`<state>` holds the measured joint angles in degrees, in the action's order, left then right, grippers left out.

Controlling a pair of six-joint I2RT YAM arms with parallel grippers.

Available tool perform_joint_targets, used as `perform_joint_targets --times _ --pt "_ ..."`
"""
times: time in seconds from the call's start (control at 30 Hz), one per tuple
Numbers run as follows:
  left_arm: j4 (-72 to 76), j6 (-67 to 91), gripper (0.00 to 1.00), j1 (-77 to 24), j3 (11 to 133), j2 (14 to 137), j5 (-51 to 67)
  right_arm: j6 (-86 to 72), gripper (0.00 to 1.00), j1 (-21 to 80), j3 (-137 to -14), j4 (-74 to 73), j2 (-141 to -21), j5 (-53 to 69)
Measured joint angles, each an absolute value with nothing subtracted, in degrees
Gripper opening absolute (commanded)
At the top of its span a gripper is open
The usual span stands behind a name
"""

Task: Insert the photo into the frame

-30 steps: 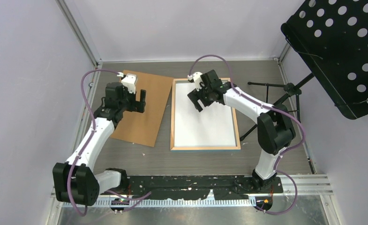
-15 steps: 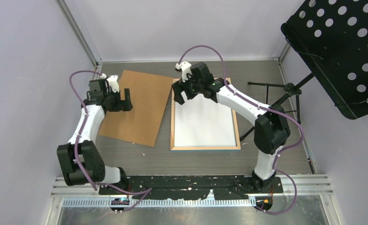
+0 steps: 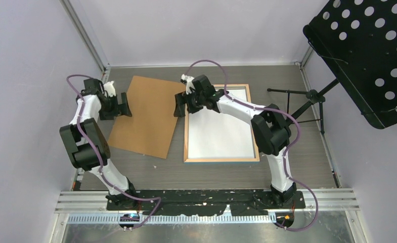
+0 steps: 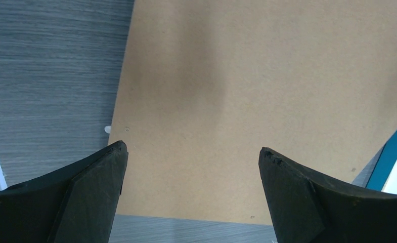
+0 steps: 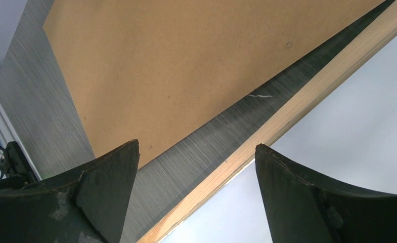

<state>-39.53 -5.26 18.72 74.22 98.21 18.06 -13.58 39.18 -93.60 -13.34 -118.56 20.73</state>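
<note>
Both my jaws are spread and hold nothing. The frame (image 3: 221, 159) lies back up on my right, the photo (image 3: 219, 131) inside it (white side up, so face down, I judge). The backing board (image 3: 145, 121) runs near-to-far between my left gripper (image 3: 124, 109), at its left edge, and my right gripper (image 3: 180, 107), over the gap beside the frame.

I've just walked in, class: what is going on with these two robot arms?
Nothing is held right now. The left tool hovers open over the left edge of the flat brown rectangular board. The right tool hovers open over the gap between that board and the thin rectangular frame, which lies light wood side up. A plain white surface fills the frame.
</note>
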Motion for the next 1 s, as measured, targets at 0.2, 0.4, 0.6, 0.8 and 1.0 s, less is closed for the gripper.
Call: perform_joint_targets --times 0.2,0.4,0.6,0.8,1.0 --pt "-43.6 -6.7 0.96 20.5 80.8 106.0 19.6 -17.3 0.89 39.8 -93.6 -12.7 -121.8 22.7" --pt "-46.2 -8.0 0.96 20.9 85.5 110.7 20.8 -19.3 0.88 40.3 -93.6 -10.9 -122.3 24.3" --pt "-48.1 -9.2 0.96 21.3 88.9 113.6 21.2 -20.7 0.87 40.4 -93.6 -9.8 -123.1 25.3" --pt "-50.0 -11.0 0.96 21.4 92.4 116.3 23.2 -21.9 0.87 40.4 -93.6 -9.4 -124.3 26.2" --pt "-51.9 -12.7 0.94 21.4 95.2 118.9 25.3 -23.3 0.87 40.4 -94.0 -8.9 -125.7 27.2"
